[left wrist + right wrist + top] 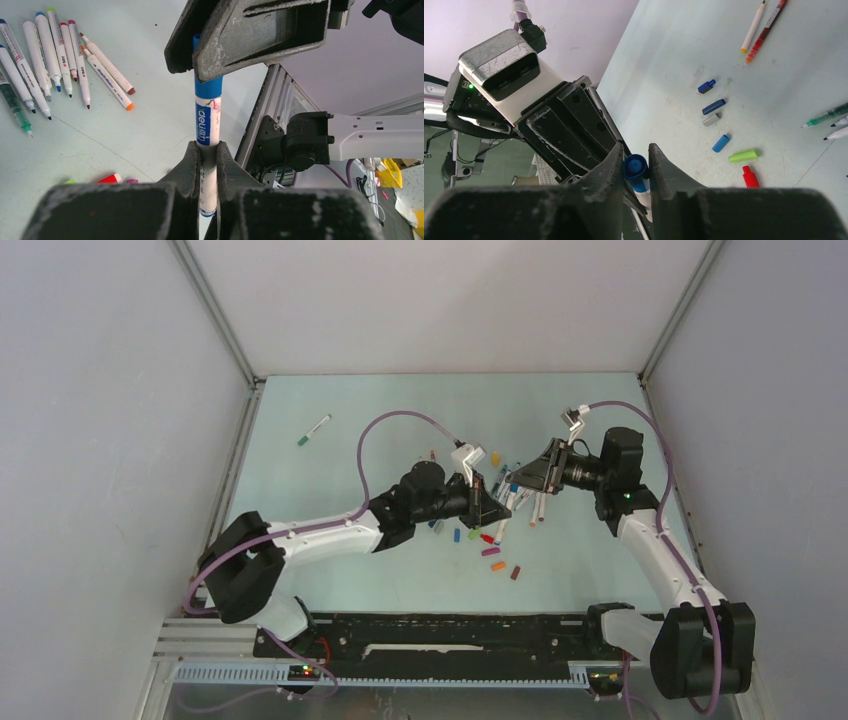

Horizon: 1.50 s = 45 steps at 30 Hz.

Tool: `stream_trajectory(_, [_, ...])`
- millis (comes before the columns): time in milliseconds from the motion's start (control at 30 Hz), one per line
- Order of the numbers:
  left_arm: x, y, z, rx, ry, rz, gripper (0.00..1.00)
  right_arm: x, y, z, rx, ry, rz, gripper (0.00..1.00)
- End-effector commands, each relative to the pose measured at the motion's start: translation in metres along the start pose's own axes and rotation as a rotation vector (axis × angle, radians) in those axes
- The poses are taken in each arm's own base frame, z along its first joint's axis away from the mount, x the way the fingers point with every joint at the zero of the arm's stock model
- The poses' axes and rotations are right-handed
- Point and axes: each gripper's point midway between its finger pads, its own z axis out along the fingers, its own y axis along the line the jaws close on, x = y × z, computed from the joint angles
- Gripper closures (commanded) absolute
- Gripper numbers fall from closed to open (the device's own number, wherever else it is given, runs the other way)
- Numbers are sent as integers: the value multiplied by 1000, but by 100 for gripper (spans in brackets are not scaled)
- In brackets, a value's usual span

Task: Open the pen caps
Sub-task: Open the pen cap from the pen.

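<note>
Left claw gripping barrel, right claw pinching blue cap, hidden overhead

The left arm stretches low and forward, its wrist turned inward. The left gripper is clamped tight on a pen. The right arm rises from its base to a raised elbow, then bends inward. The right gripper faces the left one, tip to tip, and its fingers pinch the blue cap at the pen's far end.
</note>
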Motion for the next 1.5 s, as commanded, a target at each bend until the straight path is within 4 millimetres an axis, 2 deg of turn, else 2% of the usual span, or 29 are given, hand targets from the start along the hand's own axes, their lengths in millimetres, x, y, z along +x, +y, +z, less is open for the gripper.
stream_trajectory(0, [-36,-23,0,38,-95,44,99,0,11,2,-51,18,-29,84])
stream_trajectory(67, [-39,-23,-1,36,-103,44,97,0,12,3,-60,20,-30,97])
stream_trajectory(100, [-39,-23,-2,32,-105,43,96,0,13,2,-62,17,-32,100])
stream_trajectory(167, [-40,-22,-2,24,-110,37,88,-2,15,1,-69,12,-30,100])
stream_trajectory(267, [-38,-19,-1,11,-107,12,63,-7,22,-2,-95,4,-14,100])
stream_trajectory(333, [-36,-20,0,20,-95,-1,51,-11,26,-4,-111,-2,-8,100])
stream_trajectory(400, [-34,-21,2,29,-84,-7,44,-12,29,-5,-123,-2,-12,100])
stream_trajectory(467, [-30,-21,6,34,-68,-14,43,-11,30,-6,-127,1,-16,100])
stream_trajectory(533, [-30,-21,7,40,-67,-19,44,-10,31,-6,-128,3,-19,100])
stream_trajectory(600, [-31,-24,8,56,-69,-23,51,-10,31,-6,-128,3,-27,100])
stream_trajectory(767, [-31,-32,11,99,-50,-18,85,-9,28,-5,-115,-1,-40,100])
stream_trajectory(833, [-30,-34,12,110,-47,-20,93,-9,27,-5,-109,-3,-48,100])
stream_trajectory(867, [-30,-34,12,112,-46,-21,94,-9,26,-6,-105,-6,-52,97])
stream_trajectory(933, [-31,-33,11,110,-53,-23,96,-7,23,-5,-93,-5,-57,81])
stream_trajectory(1000, [-32,-33,10,101,-61,-20,97,-6,22,-5,-87,0,-60,71])
stream_trajectory(1133, [-35,-33,8,94,-69,-13,97,-3,22,-3,-91,11,-53,63])
stream_trajectory(1233, [-36,-33,7,91,-75,-11,97,-2,21,-2,-91,18,-44,61])
stream_trajectory(1300, [-36,-32,7,88,-76,-10,97,-1,22,-1,-93,21,-43,64])
stream_trajectory(1367, [-36,-31,8,83,-76,-10,97,0,22,0,-94,25,-37,71])
stream_trajectory(1433, [-36,-31,7,82,-76,-6,97,0,23,0,-101,28,-38,87])
stream_trajectory(1467, [-35,-30,7,82,-73,-4,98,0,24,0,-106,27,-39,99])
